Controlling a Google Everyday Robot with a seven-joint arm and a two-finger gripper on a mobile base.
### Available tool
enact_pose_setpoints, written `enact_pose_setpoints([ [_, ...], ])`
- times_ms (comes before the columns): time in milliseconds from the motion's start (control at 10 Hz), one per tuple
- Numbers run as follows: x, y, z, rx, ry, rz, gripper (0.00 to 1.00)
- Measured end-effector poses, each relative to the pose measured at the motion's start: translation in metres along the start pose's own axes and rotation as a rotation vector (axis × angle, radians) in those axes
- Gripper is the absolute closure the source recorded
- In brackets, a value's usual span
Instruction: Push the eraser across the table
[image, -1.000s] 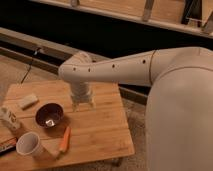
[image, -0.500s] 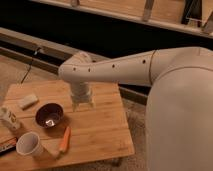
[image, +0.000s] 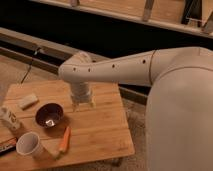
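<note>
The small bamboo-wood table (image: 102, 131) fills the lower left of the camera view. A pale rectangular eraser (image: 28, 101) lies flat near its left far side. My white arm reaches in from the right, and the gripper (image: 83, 104) hangs over the middle of the table, right of a dark bowl and well right of the eraser. The gripper shows below the wrist.
A dark brown bowl (image: 49, 114) sits left of the gripper. An orange carrot (image: 64, 139) lies near the front edge. A white cup (image: 29, 144) stands at the front left. A small white bottle (image: 9, 118) lies at the left edge.
</note>
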Motion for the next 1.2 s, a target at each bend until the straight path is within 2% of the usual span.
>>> enact_pose_setpoints([
  [1100,0.0000,-0.0004,0.0001,0.000,-0.001,-0.002,0.35],
  [1200,-0.0014,0.0012,-0.0043,0.000,-0.016,-0.020,0.35],
])
